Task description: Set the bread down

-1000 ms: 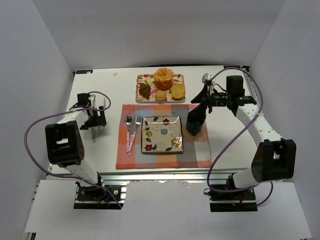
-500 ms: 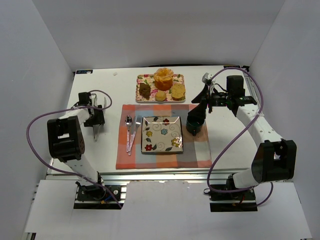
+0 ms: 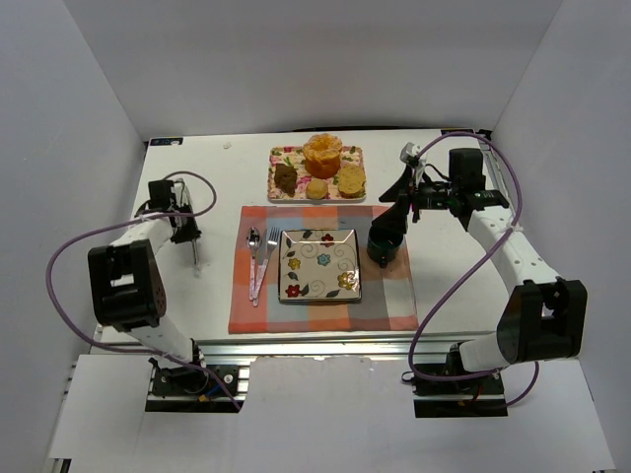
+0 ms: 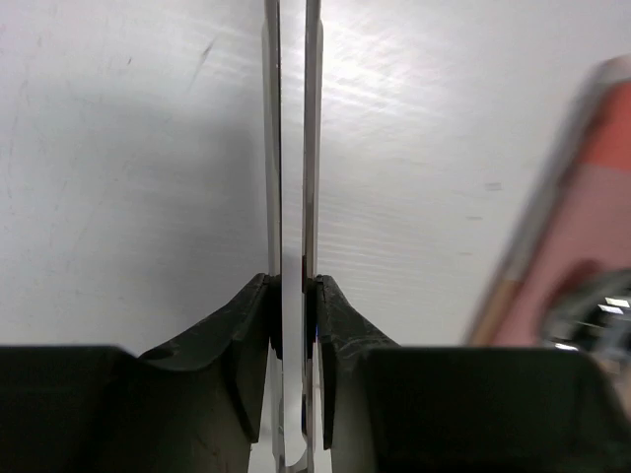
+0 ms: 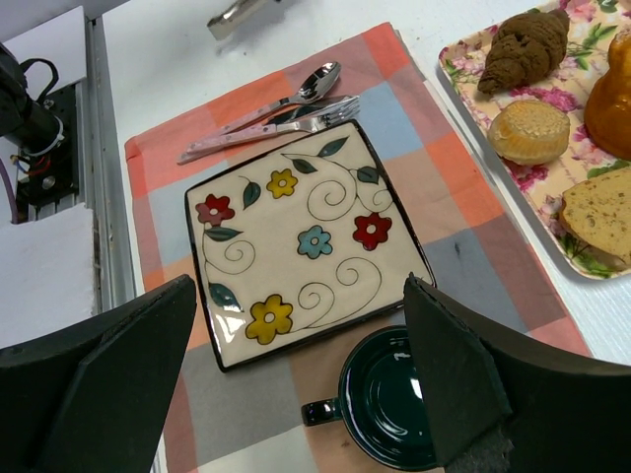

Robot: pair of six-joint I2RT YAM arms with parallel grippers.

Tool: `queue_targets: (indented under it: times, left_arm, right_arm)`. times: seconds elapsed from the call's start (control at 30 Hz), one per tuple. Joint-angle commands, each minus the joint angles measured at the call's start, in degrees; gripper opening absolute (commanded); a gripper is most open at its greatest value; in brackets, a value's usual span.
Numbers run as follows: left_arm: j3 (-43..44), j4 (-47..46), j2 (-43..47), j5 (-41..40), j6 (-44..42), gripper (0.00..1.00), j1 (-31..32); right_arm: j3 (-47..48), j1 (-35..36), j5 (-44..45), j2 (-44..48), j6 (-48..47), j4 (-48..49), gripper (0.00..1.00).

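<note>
My left tool (image 4: 293, 296) pinches silver metal tongs (image 4: 273, 148); my right tool (image 5: 296, 370) gapes wide; the floral tray (image 3: 277, 158) holds four breads (image 3: 316, 188).

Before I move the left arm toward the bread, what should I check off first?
1. Left claw gripping the thin metal tongs: ok, fingers press both blades.
2. Tongs lifted off the white table: cannot tell.
3. Flowered square ceramic plate free for bread: ok, nothing on it.
4. Bread on the floral rectangular tray: ok, round pale roll at its near edge.
5. Right claw out of the way: ok, open above the dark green mug, right of the plate.
</note>
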State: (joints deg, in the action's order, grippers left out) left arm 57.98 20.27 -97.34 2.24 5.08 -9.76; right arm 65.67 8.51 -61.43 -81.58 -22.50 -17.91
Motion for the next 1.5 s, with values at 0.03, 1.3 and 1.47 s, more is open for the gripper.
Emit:
queue_targets:
  times: [0.03,1.3,1.47]
  left_arm:
    - [-0.49,-6.02,12.41,11.53,12.71,0.34,0.00]
    - [15.06,-0.77,1.10,13.85,24.36,0.61,29.88]
    - [17.87,1.78,-1.53,12.09,22.26,0.62,30.76]
  right_arm:
    - [-0.63,-0.78,-0.09,2.22,0.44,0.51,0.89]
    - [-3.44,-1.92,-0.53,4.67,1.94,2.36,0.89]
    - [-3.44,-2.10,-0.62,4.68,1.94,2.36,0.89]
